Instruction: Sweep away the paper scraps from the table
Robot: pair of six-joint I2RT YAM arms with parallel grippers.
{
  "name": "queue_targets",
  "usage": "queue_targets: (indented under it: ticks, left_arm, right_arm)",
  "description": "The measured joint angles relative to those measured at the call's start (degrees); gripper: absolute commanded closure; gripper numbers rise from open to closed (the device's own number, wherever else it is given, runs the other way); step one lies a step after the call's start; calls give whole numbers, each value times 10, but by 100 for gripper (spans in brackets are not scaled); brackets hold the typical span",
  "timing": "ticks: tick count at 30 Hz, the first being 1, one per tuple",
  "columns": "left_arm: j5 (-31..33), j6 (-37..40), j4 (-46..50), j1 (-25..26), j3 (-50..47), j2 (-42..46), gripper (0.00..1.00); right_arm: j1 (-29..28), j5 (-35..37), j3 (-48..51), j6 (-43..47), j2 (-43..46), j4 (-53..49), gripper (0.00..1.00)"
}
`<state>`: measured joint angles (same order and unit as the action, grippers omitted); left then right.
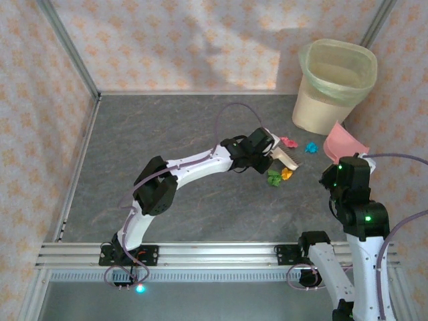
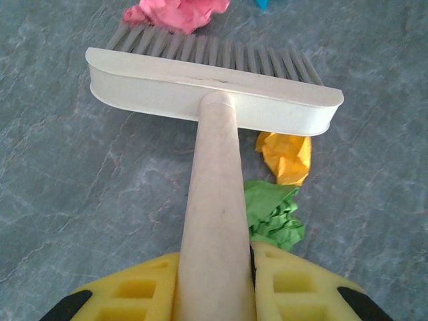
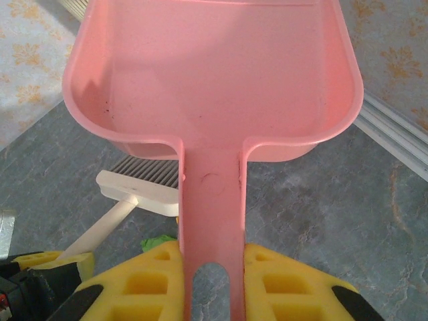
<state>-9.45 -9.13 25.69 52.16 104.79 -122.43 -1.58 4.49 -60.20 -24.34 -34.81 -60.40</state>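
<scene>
1. Top view: the left gripper [image 1: 262,148] is clamped on the brush [image 1: 284,158] handle. The paper scraps [image 1: 281,176] lie on the table [image 1: 167,127] around the brush head. The right gripper [image 1: 348,167], nearer the bin side, grips the dustpan [image 1: 344,142].
2. Left wrist: the brush head [image 2: 214,93] lies crosswise. The orange scrap [image 2: 287,157] and green scrap [image 2: 274,214] sit on the handle side, and the pink scrap [image 2: 177,13] lies beyond the bristles.
3. Right wrist: the dustpan [image 3: 214,73] appears raised, with the brush [image 3: 144,190] low and to its left.
</scene>
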Motion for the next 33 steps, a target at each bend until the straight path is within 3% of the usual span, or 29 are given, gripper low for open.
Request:
queue_targets:
  ticks: [3,8,16,23,30,33]
  left_arm:
    - [-9,0,10,5,44,-4,100]
    - [-21,0,19,11,219,-71,100]
    - [-26,0,53,19,462,-264,100]
    - [-22,0,75,18,478,-337,100]
    - [-19,2,86,18,484,-337,100]
    - [-8,2,84,18,434,-314,100]
  right_arm:
    - [0,0,0,0,0,1,100]
    - [0,-1,0,0,0,1,100]
    - [0,-2,0,0,3,1,100]
    - [0,-2,0,0,3,1,100]
    - [0,-5,0,2,4,1,100]
    - [0,-18,0,6,4,1,100]
